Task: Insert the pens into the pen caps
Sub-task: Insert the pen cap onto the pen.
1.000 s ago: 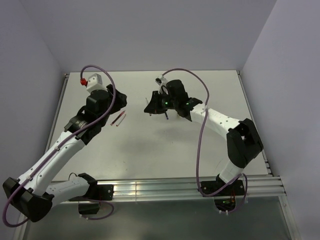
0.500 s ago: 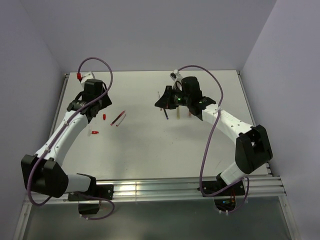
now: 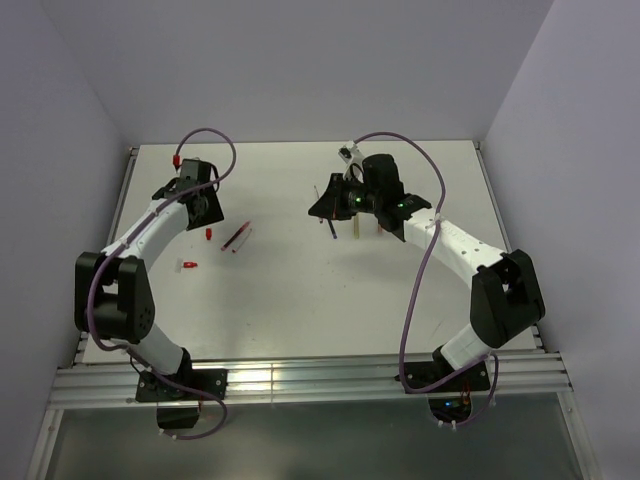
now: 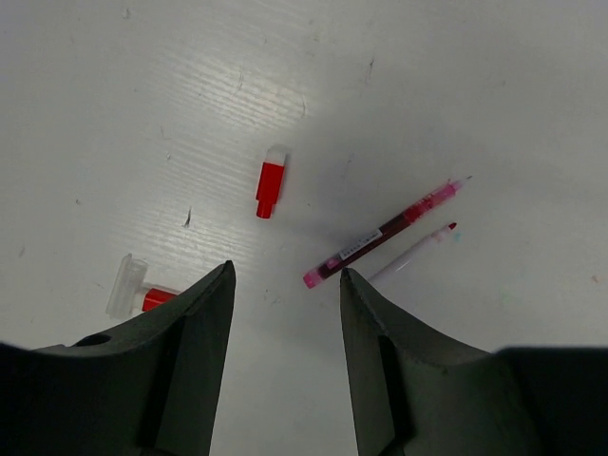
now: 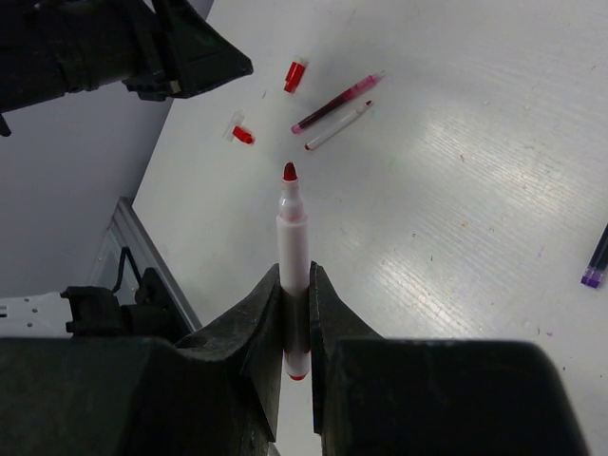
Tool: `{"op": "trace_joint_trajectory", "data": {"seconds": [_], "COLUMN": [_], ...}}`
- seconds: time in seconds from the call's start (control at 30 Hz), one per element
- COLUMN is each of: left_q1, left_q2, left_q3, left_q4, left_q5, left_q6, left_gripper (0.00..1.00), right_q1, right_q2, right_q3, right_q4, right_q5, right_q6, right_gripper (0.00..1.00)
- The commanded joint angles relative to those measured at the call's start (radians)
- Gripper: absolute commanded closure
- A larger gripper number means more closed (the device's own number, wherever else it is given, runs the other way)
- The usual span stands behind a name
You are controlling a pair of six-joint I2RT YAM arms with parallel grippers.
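The white-barrelled felt pen with a red tip [image 5: 293,237] is uncapped and pinched at its lower barrel between the pressed-in fingers of the right gripper [image 5: 293,285]. It is held above the far middle of the white table [image 3: 300,300], with its tip pointing toward the left side. Over there a short red cap with a pale end [image 4: 269,180] lies loose. A clear-and-red cap [image 4: 133,290] is partly hidden behind one finger of the left gripper [image 4: 285,285]. A dark red pen [image 4: 385,233] and a thin white pen [image 4: 413,252] lie side by side nearby. In the last second the left arm has lowered its gripper and moved it slightly left, uncovering both caps in the overhead view, while the right arm shifted slightly and then held. The caps now look reachable, so fetching one is probably next. The left fingers are about half open, hold nothing, and hover above the table short of the red cap.
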Motion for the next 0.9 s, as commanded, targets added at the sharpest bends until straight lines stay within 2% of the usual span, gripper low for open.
{"op": "trace_joint_trajectory", "data": {"seconds": [0.0, 0.43, 0.87], "left_q1": [0.015, 0.055, 0.072], "left_q2": [0.032, 0.219, 0.313], "left_q3": [0.053, 0.15, 0.165], "left_q4": [0.008, -0.008, 0.005], "left_q5": [0.014, 0.032, 0.062], "left_q6": [0.046, 0.079, 0.074], "left_gripper": [0.47, 0.5, 0.52], "right_q1": [-0.006, -0.013, -0.019], "right_q2": [-0.037, -0.029, -0.037], "right_q3": [-0.007, -0.009, -0.01], "right_q4": [0.041, 0.041, 0.041], "right_q5": [-0.015, -0.017, -0.015], "right_q6": [0.0, 0.004, 0.006], "right_gripper": [1.0, 1.0, 1.0]}}
